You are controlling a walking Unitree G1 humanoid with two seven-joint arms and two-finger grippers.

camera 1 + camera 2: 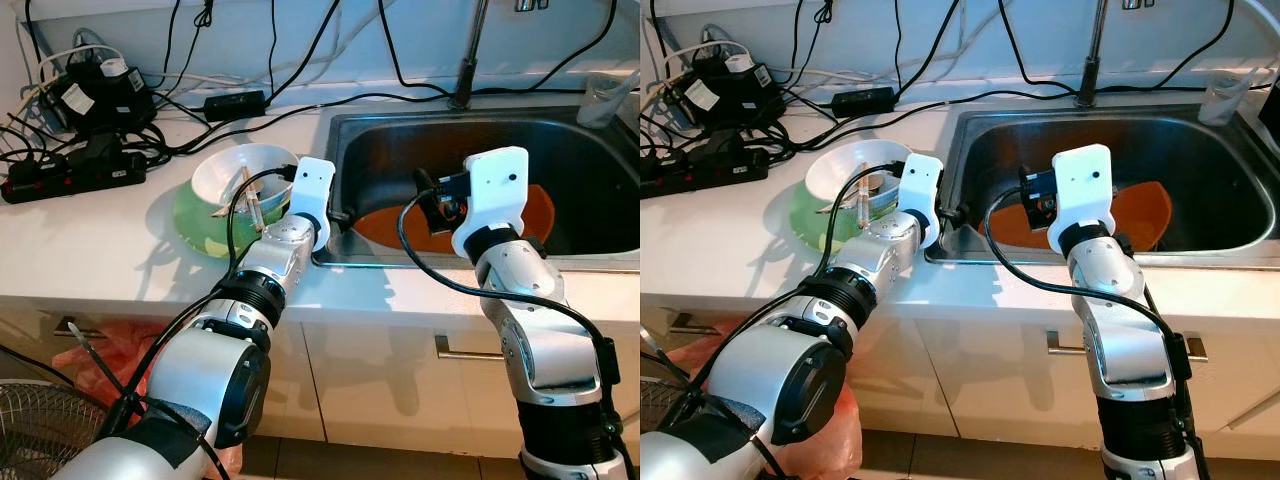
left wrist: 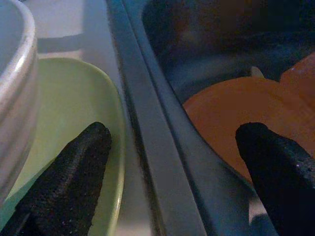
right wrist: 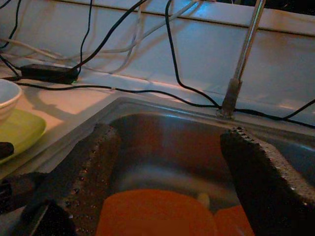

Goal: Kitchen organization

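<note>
At the far left of the bench a power strip and a tangle of cables are seen, well apart from the work. Next comes a white bowl holding what look like chopsticks, stacked on a green plate that sits just beside the sink. The left pincer is held spread wide, straddling the sink's rim, with one finger over the green plate's edge and the other over an orange plate lying in the basin; nothing is gripped. Farther right, the right pincer is likewise parted and empty, poised above the basin and the orange dishes, with the faucet beyond. The step in hand is judged to be a reach for a dish, though which one cannot be told. For a sound pickup, one target should be settled on: the left pincer should be shifted off the rim so that both fingers bracket a single plate edge, and closed only once that edge lies between them. The bowl stack should be kept clear of the wrist, since a nudge could tip the chopsticks out. At the far right, a clear cup stands by the sink's corner.
</note>
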